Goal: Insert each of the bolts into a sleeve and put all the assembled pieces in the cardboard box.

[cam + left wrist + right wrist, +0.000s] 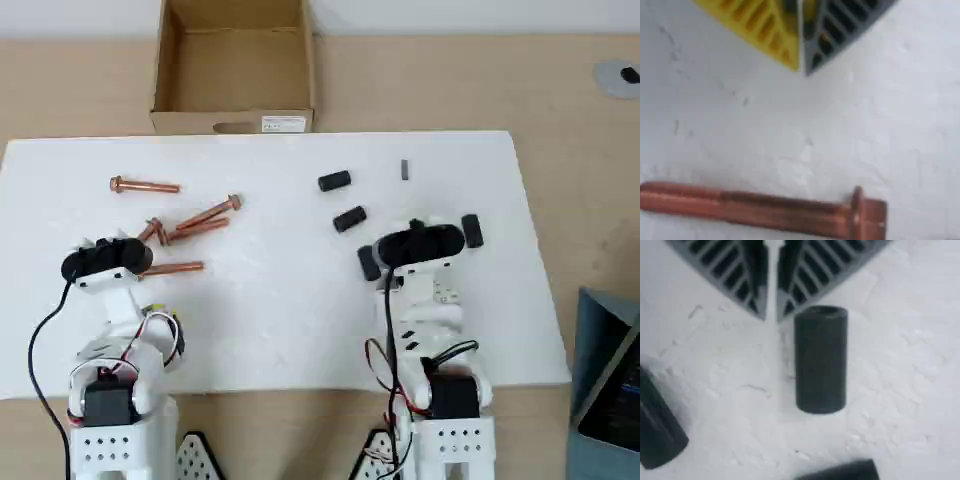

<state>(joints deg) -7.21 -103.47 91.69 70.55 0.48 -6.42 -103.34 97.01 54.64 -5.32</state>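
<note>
Several copper bolts lie on the left of the white mat; one bolt rests just beside the left arm's head. In the left wrist view that bolt lies flat a short way off the left gripper, whose yellow and grey fingers are shut and empty. Black sleeves are scattered at mid-right, among them one sleeve and another sleeve. The right gripper is shut, hovering right next to a sleeve that lies on its side.
The open cardboard box stands beyond the mat's far edge, left of centre. Two more sleeves lie near the right gripper. A dark bin sits at the right edge. The mat's middle is bare.
</note>
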